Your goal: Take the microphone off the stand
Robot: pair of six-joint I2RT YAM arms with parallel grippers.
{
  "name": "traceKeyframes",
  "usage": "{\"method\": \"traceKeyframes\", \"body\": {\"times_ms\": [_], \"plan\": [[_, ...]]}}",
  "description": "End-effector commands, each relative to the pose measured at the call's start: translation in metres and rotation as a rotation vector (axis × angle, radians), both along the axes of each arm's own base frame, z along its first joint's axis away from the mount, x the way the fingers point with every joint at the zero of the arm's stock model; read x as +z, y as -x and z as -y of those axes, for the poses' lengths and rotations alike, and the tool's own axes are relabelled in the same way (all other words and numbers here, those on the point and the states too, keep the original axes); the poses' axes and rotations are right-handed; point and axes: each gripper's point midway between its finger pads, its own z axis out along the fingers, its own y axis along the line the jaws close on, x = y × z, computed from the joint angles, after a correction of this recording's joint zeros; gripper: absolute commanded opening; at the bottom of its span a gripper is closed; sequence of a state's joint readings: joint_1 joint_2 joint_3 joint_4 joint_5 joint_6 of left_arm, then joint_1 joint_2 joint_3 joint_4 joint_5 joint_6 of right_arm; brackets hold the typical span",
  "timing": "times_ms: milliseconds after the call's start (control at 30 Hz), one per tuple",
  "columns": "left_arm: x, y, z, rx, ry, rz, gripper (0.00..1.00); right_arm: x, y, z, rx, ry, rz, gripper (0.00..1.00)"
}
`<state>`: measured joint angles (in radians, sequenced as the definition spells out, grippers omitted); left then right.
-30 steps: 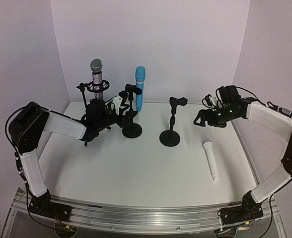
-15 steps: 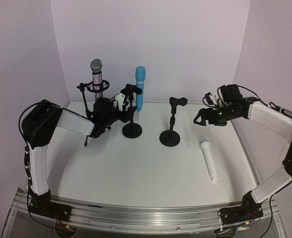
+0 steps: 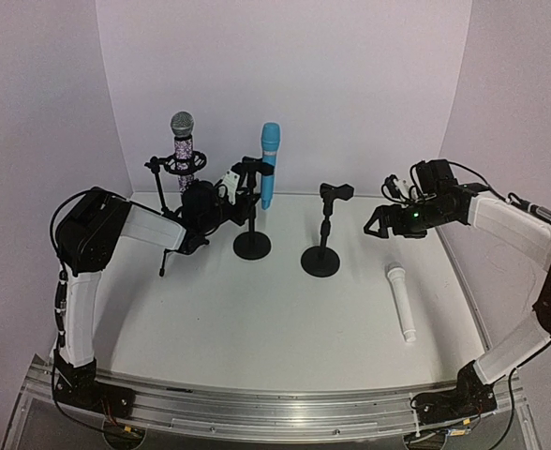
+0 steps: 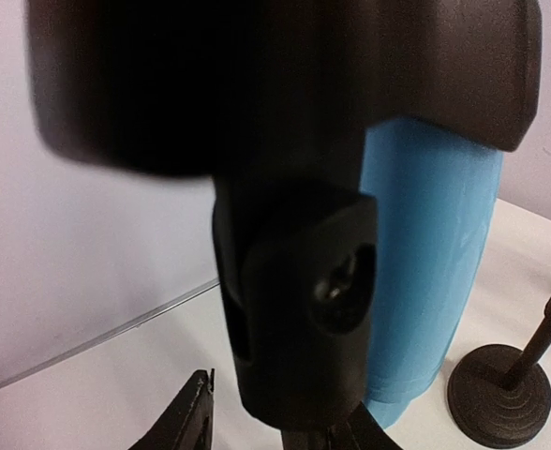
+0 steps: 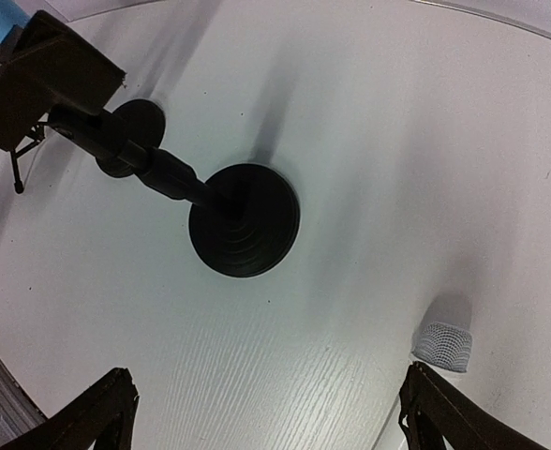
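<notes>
Toward eleven o'clock of the overhead view, we see the blue microphone [image 3: 269, 169] standing nearly upright in the clip [image 3: 254, 171] of its black desk stand [image 3: 252, 246]. The left claw [image 3: 236, 187] is pushed in against that clip from nine o'clock, and from this height we cannot tell whether its jaws grip anything. Further toward nine o'clock a glitter microphone [image 3: 183, 141] sits in a tripod stand [image 3: 156, 187]. An empty stand [image 3: 321, 258] is near the blue one's stand at three o'clock of it, and a white microphone [image 3: 399, 302] lies flat on the table [image 3: 257, 328] toward four o'clock. The right claw [image 3: 384, 210] hangs above the table at two o'clock, apart from everything. On the left wrist camera the clip fills the middle, very close and blurred, with the blue microphone directly behind it at three o'clock. Only two dark fingertips show at six o'clock, so here too we cannot read the grip. On the right wrist camera we find that claw's two fingers [image 5: 97, 412] spread wide at seven and five o'clock with nothing between them. The empty stand's base sits below near the centre, and the white microphone's mesh head is at four o'clock.
</notes>
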<state>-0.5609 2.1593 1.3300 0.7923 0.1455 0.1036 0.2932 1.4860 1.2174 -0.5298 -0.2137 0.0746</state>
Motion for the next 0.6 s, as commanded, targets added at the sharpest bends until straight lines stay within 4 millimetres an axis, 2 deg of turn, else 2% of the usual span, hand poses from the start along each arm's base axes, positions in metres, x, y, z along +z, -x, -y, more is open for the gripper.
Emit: {"method": "traceKeyframes", "body": {"times_ms": [0, 100, 167, 300, 433, 567], "plan": [[0.016, -0.006, 0.008, -0.041, 0.051, 0.038, 0.29, 0.015, -0.009, -0.008, 0.030, -0.030, 0.041, 0.95], [0.014, -0.004, 0.009, -0.056, 0.059, 0.029, 0.14, 0.016, -0.009, -0.008, 0.031, -0.031, 0.043, 0.95], [0.016, 0.000, 0.008, -0.060, 0.069, 0.020, 0.01, 0.017, -0.009, -0.007, 0.030, -0.029, 0.046, 0.95], [0.027, 0.020, 0.005, -0.111, 0.109, 0.007, 0.00, 0.016, -0.008, -0.007, 0.026, -0.031, 0.043, 0.95], [0.049, 0.042, 0.000, -0.099, 0.173, -0.009, 0.00, 0.022, -0.010, -0.009, 0.027, -0.041, 0.051, 0.95], [0.070, 0.077, -0.004, -0.066, 0.209, -0.005, 0.00, 0.030, -0.013, -0.012, 0.034, -0.050, 0.070, 0.94]]}}
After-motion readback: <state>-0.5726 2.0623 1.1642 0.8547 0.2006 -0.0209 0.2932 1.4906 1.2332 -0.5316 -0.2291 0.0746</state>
